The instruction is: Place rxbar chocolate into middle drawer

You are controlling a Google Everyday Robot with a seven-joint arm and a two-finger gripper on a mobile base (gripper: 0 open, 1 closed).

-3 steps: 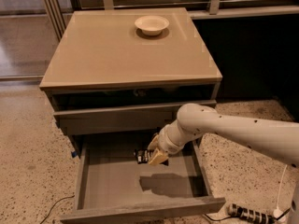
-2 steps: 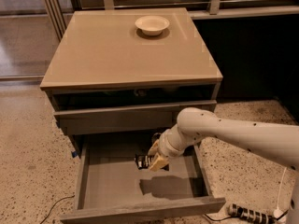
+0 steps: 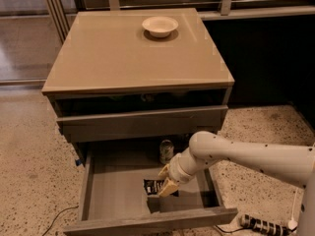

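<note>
The middle drawer [image 3: 85, 187] is pulled out at the bottom of the grey cabinet, a long tray with thin side walls. My gripper [image 3: 165, 182] reaches into it from the right with tan fingers. It is shut on the rxbar chocolate [image 3: 153, 187], a small black bar with white lettering. The bar hangs just above the drawer floor, near the middle front, with its shadow below it.
A small upright can [image 3: 167, 151] stands at the back of the open drawer, just behind my gripper. Another grey drawer front [image 3: 142, 124] is closed above. A white bowl [image 3: 160, 26] sits on the cabinet top. A power strip [image 3: 261, 225] and a cable [image 3: 59, 218] lie on the floor.
My gripper has moved down and toward the drawer's front with the bar in it, closer to the drawer floor. The can is now uncovered behind it.
</note>
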